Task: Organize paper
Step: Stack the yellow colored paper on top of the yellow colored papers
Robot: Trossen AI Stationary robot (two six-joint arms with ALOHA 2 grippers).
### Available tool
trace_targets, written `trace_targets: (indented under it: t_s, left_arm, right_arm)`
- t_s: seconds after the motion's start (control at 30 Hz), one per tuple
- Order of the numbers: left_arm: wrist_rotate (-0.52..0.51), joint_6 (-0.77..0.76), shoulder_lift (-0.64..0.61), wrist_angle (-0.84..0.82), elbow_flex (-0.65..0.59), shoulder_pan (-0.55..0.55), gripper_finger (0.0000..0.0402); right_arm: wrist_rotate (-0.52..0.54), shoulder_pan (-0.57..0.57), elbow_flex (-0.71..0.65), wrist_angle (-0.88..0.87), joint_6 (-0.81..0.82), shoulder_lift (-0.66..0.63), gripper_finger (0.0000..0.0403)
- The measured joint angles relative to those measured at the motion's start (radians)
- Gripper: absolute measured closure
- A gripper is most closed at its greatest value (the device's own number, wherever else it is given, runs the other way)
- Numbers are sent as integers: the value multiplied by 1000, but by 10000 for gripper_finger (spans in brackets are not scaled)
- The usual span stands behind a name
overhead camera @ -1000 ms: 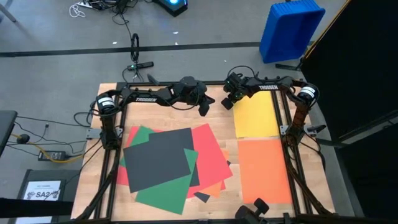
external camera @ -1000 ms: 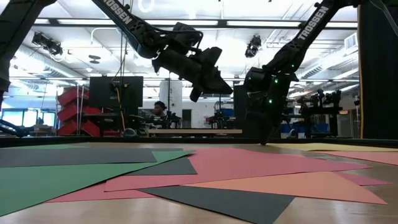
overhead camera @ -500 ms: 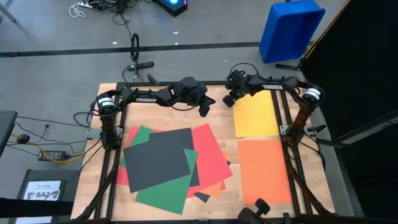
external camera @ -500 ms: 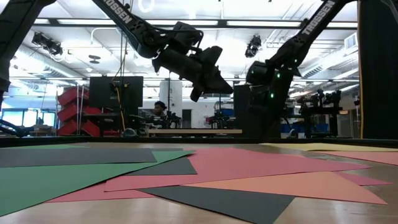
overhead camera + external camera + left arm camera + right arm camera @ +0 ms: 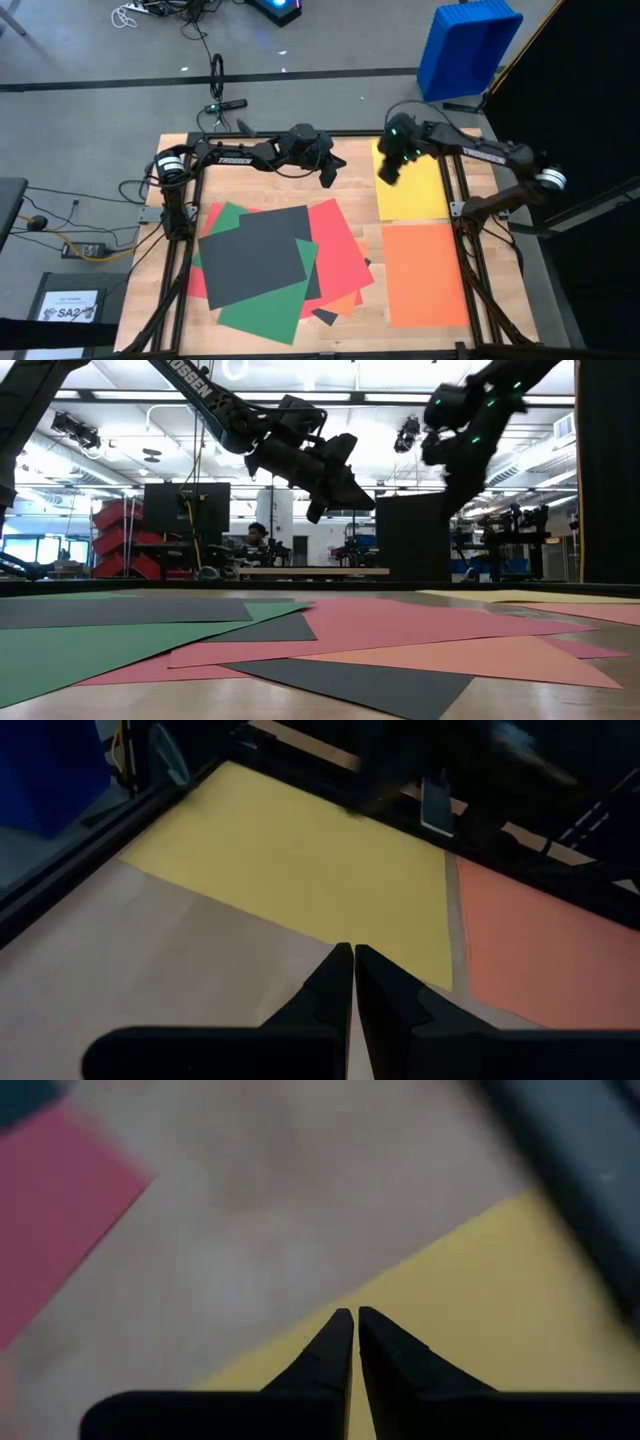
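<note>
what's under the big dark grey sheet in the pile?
The dark grey sheet lies on top of the pile, covering parts of green sheets and a red sheet. Anything wholly beneath it is hidden.

paper pile [image 5: 270, 265] table-left | two sheets [image 5: 420, 235] right, end-to-end

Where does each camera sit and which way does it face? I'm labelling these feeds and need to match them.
High: overhead, looking straight down; both dark arms over the table.
Low: table height, looking level across the overlapping red, green and black paper sheets; both arms overhead.
Left wrist: past the shut left pincer toward the flat yellow paper sheet.
Right wrist: past the shut right pincer, down at that sheet's edge.
Shared: both wrist views show the yellow sheet.
</note>
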Motion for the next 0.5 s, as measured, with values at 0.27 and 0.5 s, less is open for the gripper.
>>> trace_targets:
  t_s: [0.27,0.5]
  left_arm:
    - [4,1,0,1,0,-7,402]
    - [13,1,0,7,0,-19,402]
  right_arm:
    - [-93,185,-227,-165,75,-143,403]
    - [-95,269,-247,-161,184,-140,403]
